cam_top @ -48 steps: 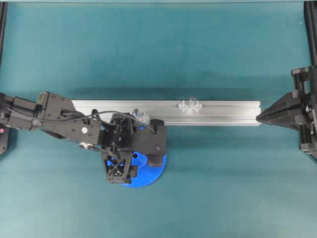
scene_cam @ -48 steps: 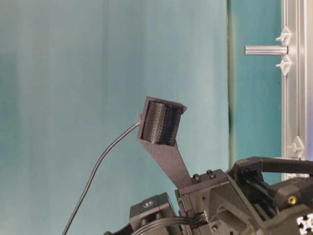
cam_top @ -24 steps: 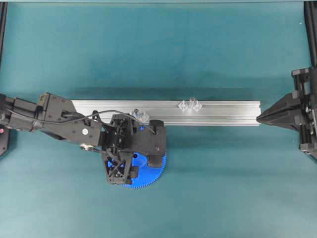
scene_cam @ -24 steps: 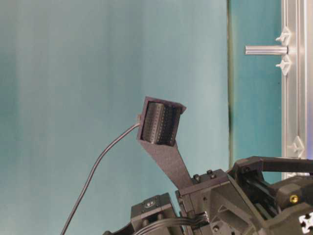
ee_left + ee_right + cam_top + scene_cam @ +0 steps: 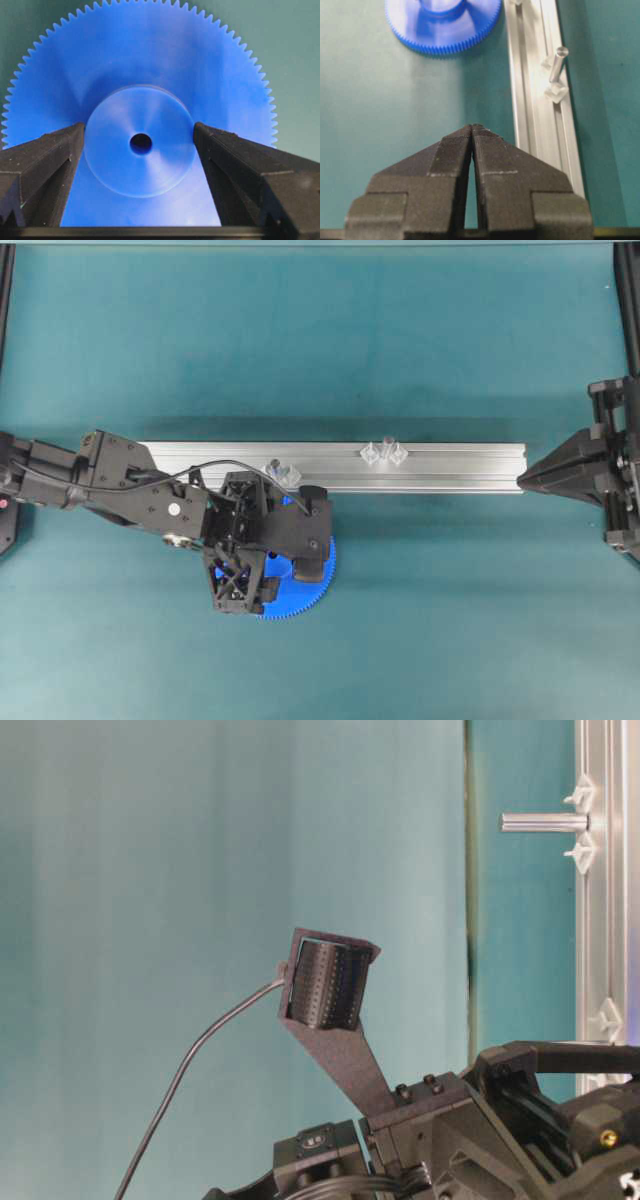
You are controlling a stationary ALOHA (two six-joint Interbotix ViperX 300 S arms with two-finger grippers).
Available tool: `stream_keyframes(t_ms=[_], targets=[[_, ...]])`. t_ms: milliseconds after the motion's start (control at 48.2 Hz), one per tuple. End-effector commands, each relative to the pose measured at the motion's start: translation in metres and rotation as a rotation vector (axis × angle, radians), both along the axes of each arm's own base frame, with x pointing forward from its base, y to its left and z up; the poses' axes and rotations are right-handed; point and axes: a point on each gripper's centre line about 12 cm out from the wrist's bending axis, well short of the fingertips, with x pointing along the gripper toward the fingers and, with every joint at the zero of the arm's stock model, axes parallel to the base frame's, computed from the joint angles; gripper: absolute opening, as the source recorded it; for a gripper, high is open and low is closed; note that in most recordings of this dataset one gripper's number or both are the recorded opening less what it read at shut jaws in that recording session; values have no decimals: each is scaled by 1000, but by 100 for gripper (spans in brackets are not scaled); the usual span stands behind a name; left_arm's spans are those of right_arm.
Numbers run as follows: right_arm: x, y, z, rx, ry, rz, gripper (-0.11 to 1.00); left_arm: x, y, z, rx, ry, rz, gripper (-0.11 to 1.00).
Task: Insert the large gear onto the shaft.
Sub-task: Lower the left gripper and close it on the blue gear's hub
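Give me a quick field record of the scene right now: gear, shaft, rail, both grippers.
large gear: flat on the teal table, hub up, just in front of the rail
shaft: upright on the aluminium rail, bare, gear not on it
shorter pin: on the same rail, near the left gripper
left gripper: open, fingers on either side of the gear's hub; contact unclear
right gripper: shut, empty, at the rail's right end
gear lifted: not visibly
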Motion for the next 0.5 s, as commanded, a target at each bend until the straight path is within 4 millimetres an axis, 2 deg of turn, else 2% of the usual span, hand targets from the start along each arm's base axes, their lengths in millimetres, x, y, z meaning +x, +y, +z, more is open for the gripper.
stream_keyframes(t_ms=[0,477], targets=[[2,1,3,8,-12,-2,11,-1,-8,1,5,2,-29,91],[2,1,3,9,-21,0,11,-1,-20,-2,12,40,-56,91]])
